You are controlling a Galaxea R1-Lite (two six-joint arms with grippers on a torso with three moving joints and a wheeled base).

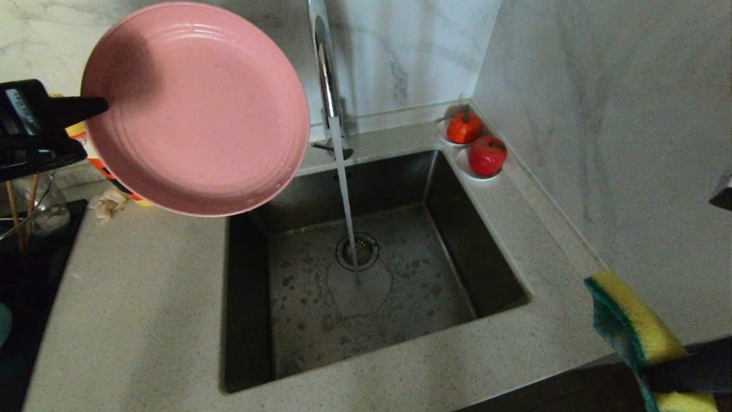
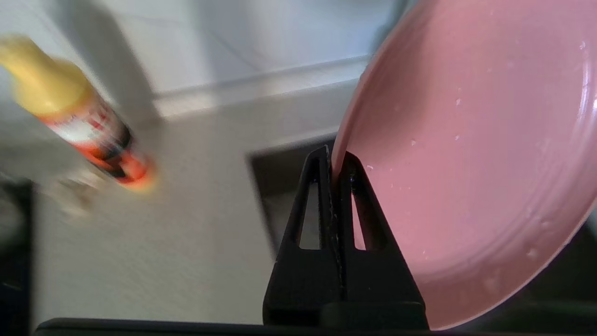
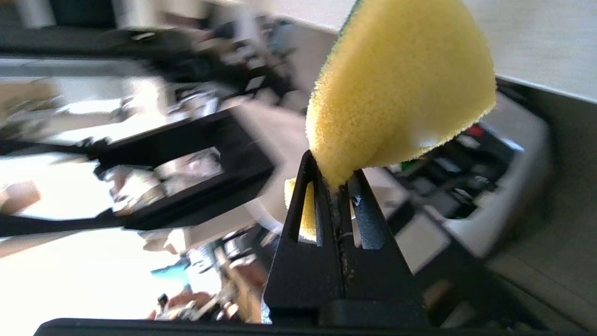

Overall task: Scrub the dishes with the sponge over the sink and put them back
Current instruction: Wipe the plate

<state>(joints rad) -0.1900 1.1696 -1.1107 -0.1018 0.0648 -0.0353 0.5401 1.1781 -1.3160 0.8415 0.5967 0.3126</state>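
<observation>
While water falls in a thin stream from the chrome faucet onto the round drain strainer of the square, dark steel sink, the left gripper is clamped on the rim of the matte pink plate, holding it tilted above the sink's far left corner, ridged concave face toward the head camera. At the near right, over the speckled stone worktop, the right gripper pinches the porous yellow sponge, its long axis slanting up toward the sink, green scouring layer facing left. A blurred yellow and orange bottle stands behind; its label is unreadable.
</observation>
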